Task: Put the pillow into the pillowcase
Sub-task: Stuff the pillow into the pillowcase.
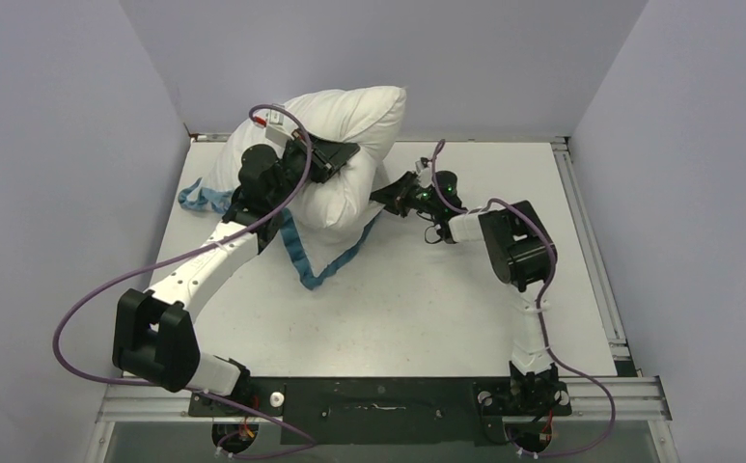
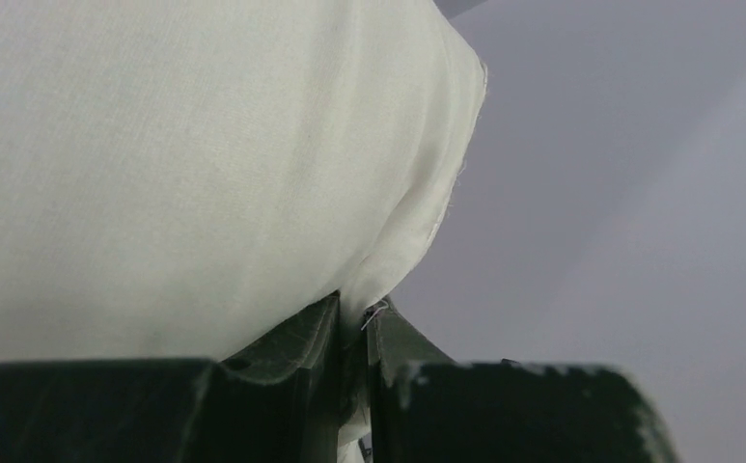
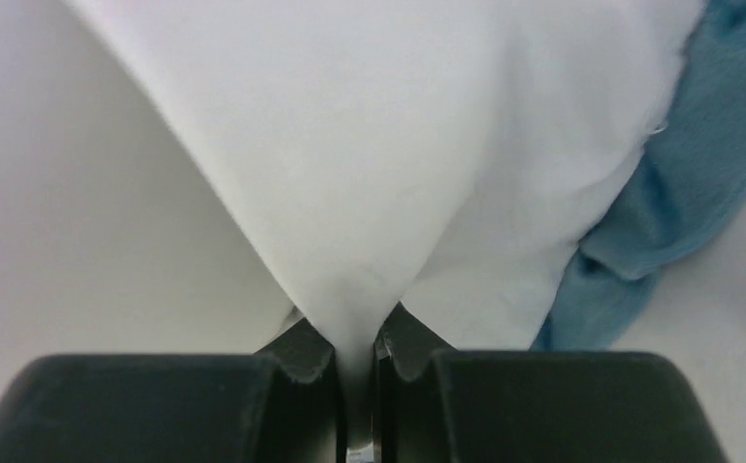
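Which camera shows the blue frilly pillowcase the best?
The top view. It shows the pillowcase lying under the pillow, blue frill poking out on both sides. The right wrist view catches just a blue fold at its edge. The left wrist view shows only white cloth, no blue.

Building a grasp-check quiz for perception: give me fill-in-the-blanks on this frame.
1. The left gripper and right gripper are both ___ on the pillow.
2. The pillowcase has a ruffled edge coloured ___.
3. In the top view, the pillow lies toward the far ___ side of the table.
Missing: shut; blue; left
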`<action>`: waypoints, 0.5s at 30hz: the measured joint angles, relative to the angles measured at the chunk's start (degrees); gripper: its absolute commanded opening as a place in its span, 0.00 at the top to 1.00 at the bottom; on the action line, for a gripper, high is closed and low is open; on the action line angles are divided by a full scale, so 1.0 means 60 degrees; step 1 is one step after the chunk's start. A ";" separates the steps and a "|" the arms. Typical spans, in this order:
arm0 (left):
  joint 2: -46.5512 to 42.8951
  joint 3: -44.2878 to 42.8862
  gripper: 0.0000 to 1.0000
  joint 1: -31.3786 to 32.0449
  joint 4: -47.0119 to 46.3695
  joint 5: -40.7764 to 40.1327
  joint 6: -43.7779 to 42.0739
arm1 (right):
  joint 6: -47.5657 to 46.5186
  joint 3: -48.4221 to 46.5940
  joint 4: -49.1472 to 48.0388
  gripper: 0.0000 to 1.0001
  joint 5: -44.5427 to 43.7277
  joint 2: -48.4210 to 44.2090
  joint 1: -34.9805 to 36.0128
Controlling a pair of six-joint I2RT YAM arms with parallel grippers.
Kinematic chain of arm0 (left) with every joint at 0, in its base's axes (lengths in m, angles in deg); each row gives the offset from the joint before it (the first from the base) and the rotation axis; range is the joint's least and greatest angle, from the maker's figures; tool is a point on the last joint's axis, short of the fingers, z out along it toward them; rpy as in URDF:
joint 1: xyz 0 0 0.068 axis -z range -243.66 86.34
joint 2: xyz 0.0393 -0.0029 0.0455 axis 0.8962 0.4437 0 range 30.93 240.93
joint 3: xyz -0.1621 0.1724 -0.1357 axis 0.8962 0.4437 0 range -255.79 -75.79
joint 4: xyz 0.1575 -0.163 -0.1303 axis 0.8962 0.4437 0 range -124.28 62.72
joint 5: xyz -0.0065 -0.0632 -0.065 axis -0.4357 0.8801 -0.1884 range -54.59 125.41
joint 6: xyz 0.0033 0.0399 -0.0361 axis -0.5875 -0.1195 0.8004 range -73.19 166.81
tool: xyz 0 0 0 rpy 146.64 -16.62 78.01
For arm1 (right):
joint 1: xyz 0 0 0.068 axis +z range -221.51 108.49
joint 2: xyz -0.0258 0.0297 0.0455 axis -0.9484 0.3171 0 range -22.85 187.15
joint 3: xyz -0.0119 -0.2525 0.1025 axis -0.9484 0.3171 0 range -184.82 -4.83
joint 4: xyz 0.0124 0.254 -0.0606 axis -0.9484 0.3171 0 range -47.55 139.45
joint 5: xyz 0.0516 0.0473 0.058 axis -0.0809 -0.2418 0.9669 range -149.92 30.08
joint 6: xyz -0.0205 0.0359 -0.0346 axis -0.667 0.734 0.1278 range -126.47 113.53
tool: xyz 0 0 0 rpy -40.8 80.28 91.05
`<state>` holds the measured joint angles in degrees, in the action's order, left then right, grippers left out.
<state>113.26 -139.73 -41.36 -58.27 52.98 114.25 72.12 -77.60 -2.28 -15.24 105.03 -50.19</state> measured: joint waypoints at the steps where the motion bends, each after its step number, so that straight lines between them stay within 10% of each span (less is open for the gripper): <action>1: -0.0022 -0.0007 1.00 0.0000 0.0157 -0.0022 -0.0153 | 0.0138 0.0280 -0.0222 0.95 0.0051 -0.0211 -0.0076; 15: 0.0459 -0.0943 1.00 0.0127 0.1945 -0.0710 -0.2914 | 0.3526 0.1162 -0.5176 0.95 0.1421 -0.1993 -0.0878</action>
<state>116.01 -145.39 -40.59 -46.60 48.71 96.77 93.27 -70.63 -33.34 -6.71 93.07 -55.46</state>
